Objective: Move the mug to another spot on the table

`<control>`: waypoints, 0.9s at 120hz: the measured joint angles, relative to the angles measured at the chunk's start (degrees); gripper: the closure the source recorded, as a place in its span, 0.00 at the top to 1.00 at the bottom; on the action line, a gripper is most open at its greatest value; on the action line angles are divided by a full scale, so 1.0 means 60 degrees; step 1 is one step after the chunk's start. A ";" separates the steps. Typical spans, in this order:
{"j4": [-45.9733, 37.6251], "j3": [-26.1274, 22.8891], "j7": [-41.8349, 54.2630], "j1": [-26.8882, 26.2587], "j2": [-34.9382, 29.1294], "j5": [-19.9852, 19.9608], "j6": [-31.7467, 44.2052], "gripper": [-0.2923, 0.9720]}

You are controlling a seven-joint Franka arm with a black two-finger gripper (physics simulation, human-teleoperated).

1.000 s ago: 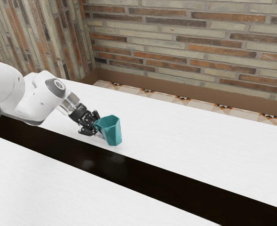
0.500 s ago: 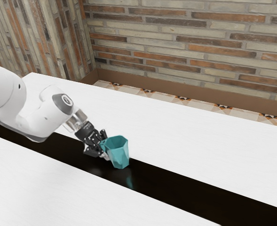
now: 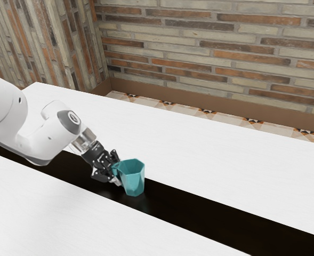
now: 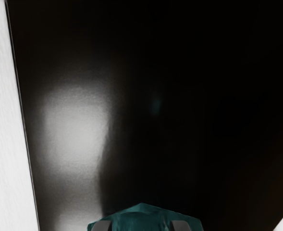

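Over the dark glossy strip (image 3: 215, 213) that is running between the two white slabs of the worktop (image 3: 226, 154), the teal mug (image 3: 130, 176) is hanging in the jaws with its mouth facing up and its body leaning slightly. It is lying toward 7 o'clock from the middle of the exterior view, close to the near slab's edge; whether its base is touching the strip I cannot tell. The white arm (image 3: 42, 130) is reaching in from 9 o'clock, and the black jaws are closing narrowly on the mug at its 9 o'clock side, pinching it from two sides. At the hand camera, the mug (image 4: 143, 217) is showing between two grey fingertips (image 4: 101, 225), with the dark strip (image 4: 203, 96) beyond it carrying a pale reflection (image 4: 74, 130) and a white worktop (image 4: 2, 144) edge running alongside.
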 joint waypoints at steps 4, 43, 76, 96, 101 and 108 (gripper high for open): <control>-0.0006 0.0000 0.0023 0.0000 -0.0001 -0.0006 0.0015 0.39; -0.0069 0.0358 0.0230 0.0150 -0.0259 0.0054 0.0075 0.69; 0.0791 0.0859 0.0535 0.0167 -0.1298 0.3101 0.0002 0.75; 0.2593 0.0559 0.1160 0.0128 -0.1688 0.5995 -0.1197 0.76; 0.2757 0.0448 0.1396 0.0082 -0.1873 0.6550 -0.1507 0.76; 0.2871 0.0384 0.1802 0.0023 -0.2112 0.7109 -0.1863 0.76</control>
